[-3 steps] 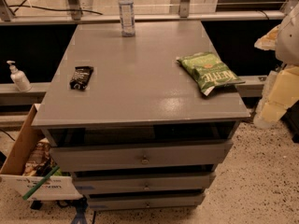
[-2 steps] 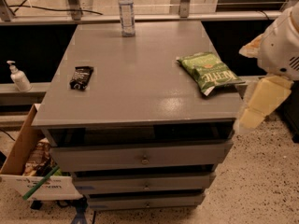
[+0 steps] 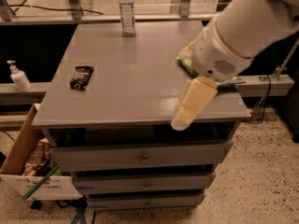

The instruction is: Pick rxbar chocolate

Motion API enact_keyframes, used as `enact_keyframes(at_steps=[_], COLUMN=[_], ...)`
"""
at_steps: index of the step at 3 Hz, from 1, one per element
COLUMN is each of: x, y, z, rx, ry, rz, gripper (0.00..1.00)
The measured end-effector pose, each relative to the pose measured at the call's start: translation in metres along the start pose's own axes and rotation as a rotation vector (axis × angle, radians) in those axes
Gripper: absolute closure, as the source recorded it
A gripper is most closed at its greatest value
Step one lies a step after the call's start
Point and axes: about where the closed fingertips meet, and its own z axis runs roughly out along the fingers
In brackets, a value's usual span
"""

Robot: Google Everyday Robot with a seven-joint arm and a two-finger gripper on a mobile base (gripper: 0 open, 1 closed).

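Jaws hang over the table's (image 3: 135,83) front right edge, below my arm (image 3: 243,31); they're wide apart. Target = black-wrapped bar (image 3: 81,77), lying flat near the left edge, well apart from me, nothing touching it. Judging by looks: light, thin, stiff-ish w/ a bit of give; shiny wrapper prob. slippery, crimped ends flimsy. Best hold, imo: come straight down, pinch across the short width at mid-length, jaws squared to the long sides, low to the table. Moderate squeeze: too hard may squash it, too soft and it could slide out. Green bag (image 3: 186,67) sits mostly hidden behind my arm, not the target. Bottle (image 3: 126,10) at the back stands well apart from the bar.
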Motion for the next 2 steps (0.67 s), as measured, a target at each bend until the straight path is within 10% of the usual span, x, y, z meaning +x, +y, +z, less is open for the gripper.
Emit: enact_keyframes(at_steps=[1, 2], x=[-0.0537, -0.0538], y=[-0.0054, -0.0054], z=[0.0350, 0.0350], rx=[-0.052, -0.052], ry=[-0.070, -0.070], rz=[-0.053, -0.053], gripper=[0.00, 0.00])
